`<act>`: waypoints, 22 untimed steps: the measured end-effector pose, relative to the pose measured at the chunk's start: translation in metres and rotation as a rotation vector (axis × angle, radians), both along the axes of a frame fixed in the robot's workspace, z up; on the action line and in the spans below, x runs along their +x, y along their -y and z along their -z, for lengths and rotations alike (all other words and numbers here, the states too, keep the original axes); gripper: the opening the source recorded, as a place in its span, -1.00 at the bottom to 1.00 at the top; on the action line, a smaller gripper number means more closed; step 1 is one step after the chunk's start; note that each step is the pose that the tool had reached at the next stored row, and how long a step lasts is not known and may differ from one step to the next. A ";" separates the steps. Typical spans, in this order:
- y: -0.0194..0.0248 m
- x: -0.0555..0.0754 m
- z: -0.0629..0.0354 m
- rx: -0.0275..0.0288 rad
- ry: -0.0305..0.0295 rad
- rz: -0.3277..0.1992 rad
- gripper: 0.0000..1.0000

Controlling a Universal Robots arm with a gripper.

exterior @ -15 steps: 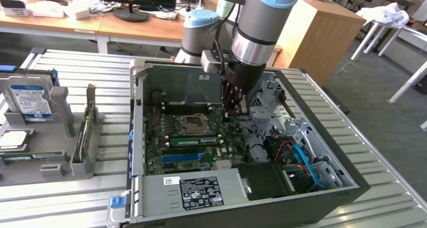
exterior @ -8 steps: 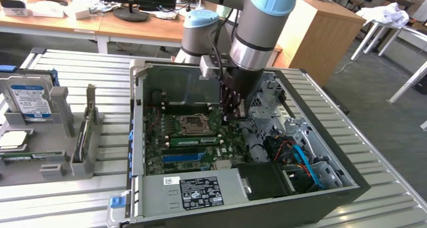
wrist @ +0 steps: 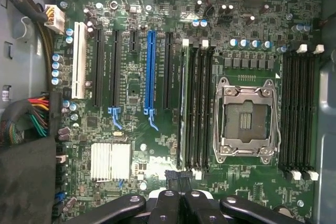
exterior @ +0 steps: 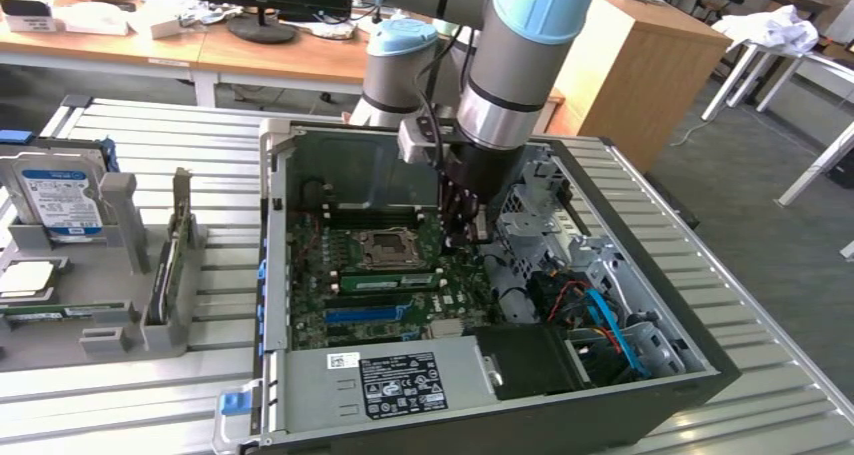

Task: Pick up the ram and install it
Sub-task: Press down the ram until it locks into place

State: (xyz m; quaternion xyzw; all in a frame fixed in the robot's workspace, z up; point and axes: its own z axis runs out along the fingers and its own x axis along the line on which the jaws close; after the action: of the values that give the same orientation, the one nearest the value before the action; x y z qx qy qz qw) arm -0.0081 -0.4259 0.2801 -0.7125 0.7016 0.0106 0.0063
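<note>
The ram is a long green stick seated in a slot of the motherboard, just beside the CPU socket. In the wrist view the ram stands edge-on in the outermost of the black slots next to the socket. My gripper hangs inside the open computer case, above the board and to the exterior view's right of the socket, apart from the ram. Its black fingers are shut together with nothing between them.
The case walls and the power supply ring the board. Cables fill the case's right side. A blue slot strip runs beside the ram slots. On the exterior view's left, a grey fixture holds a hard drive.
</note>
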 end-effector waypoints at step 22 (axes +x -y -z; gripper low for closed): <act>-0.0054 0.007 0.0010 0.0002 0.0000 0.000 -0.79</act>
State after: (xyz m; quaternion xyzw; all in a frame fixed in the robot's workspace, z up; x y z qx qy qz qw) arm -0.0010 -0.4205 0.2791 -0.7125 0.7016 0.0106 0.0064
